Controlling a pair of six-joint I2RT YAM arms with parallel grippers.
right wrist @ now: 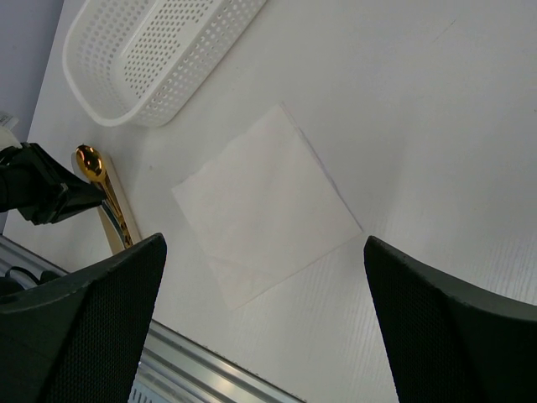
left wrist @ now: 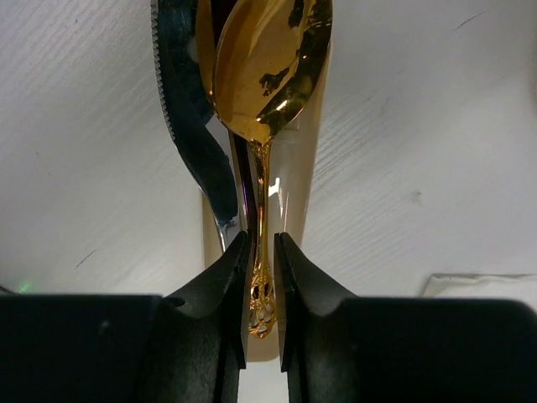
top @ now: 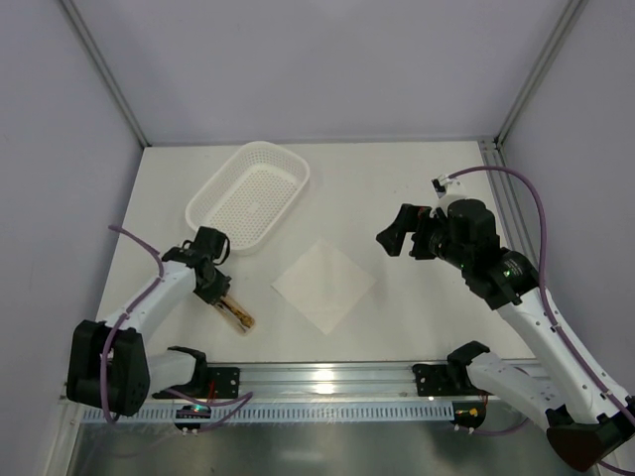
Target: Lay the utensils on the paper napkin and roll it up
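The utensils (top: 236,313), slim metal cutlery, lie in 1 tight bundle on a flat beige rectangular slab (left wrist: 299,197) at the left of the white table (top: 397,178), near its front edge. Their long axis runs diagonally, from the bowls at the far left to the handles at the near right.

The left gripper (left wrist: 261,242) is at the handle end, its 2 black jaws drawn narrow but not yet pinching the handle of the shiny gold-bowled spoon (left wrist: 268,75). The spoon points straight away from the wrist. A dark utensil with a toothed edge (left wrist: 189,126) lies just beside it on the left. The spoon is not yet lifted clear of the slab.

The thin white square paper napkin (top: 323,285) lies flat, turned like a diamond, to the right of the utensils and between the 2 arms. The left arm is much the nearer to the cutlery. The right gripper (top: 407,236) hovers beyond the napkin's right corner, jaws spread wide and holding nothing. A white perforated plastic basket (top: 248,193) sits farther back.

The coming move probably calls for carrying the spoon rightward and setting it on the sheet, perhaps along the napkin's diagonal.
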